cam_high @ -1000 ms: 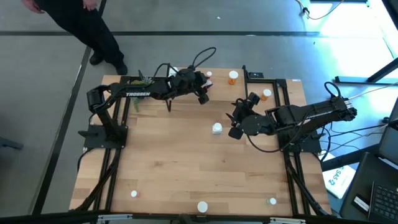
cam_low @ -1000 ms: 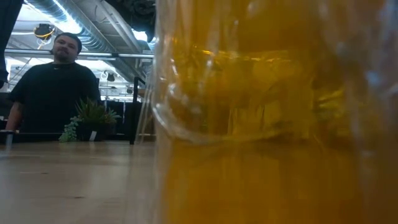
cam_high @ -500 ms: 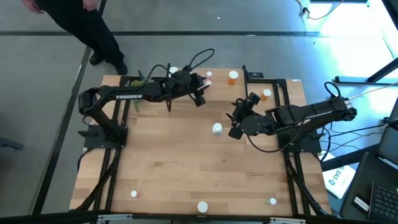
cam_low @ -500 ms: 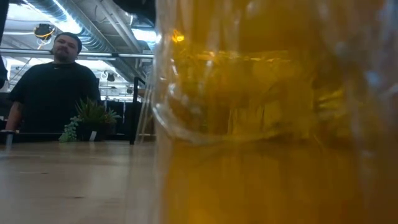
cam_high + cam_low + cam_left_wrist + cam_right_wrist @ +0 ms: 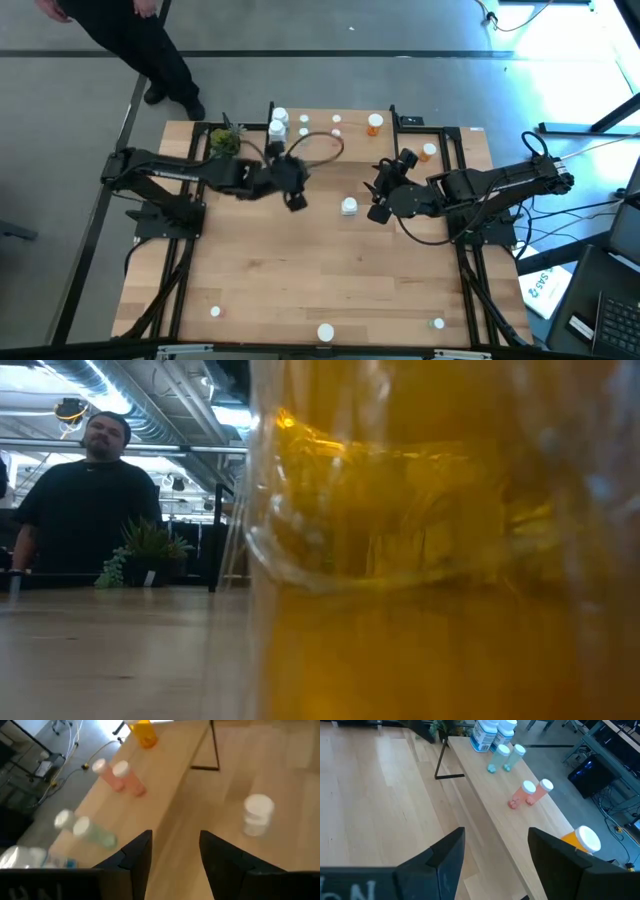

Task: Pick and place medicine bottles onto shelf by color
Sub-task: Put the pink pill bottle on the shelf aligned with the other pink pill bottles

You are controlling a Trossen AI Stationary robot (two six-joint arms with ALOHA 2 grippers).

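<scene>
Sorting by color is visible on the shelf (image 5: 485, 815): two white bottles (image 5: 492, 731) stand at one end, then two pale green bottles (image 5: 510, 756), two pink bottles (image 5: 532, 792), and one orange bottle (image 5: 580, 842) toward the other end, so each color keeps its own zone. One white bottle (image 5: 349, 206) stands on the surface (image 5: 300, 280) between my arms, apart from the shelf. More bottles (image 5: 325, 332) sit along the near edge. My left gripper (image 5: 296, 198) hangs over the surface just beside the shelf, jaws released and empty. My right gripper (image 5: 378, 190) waits near the loose white bottle, jaws released and empty. I judge that bottle the next pick, belonging with the white pair.
</scene>
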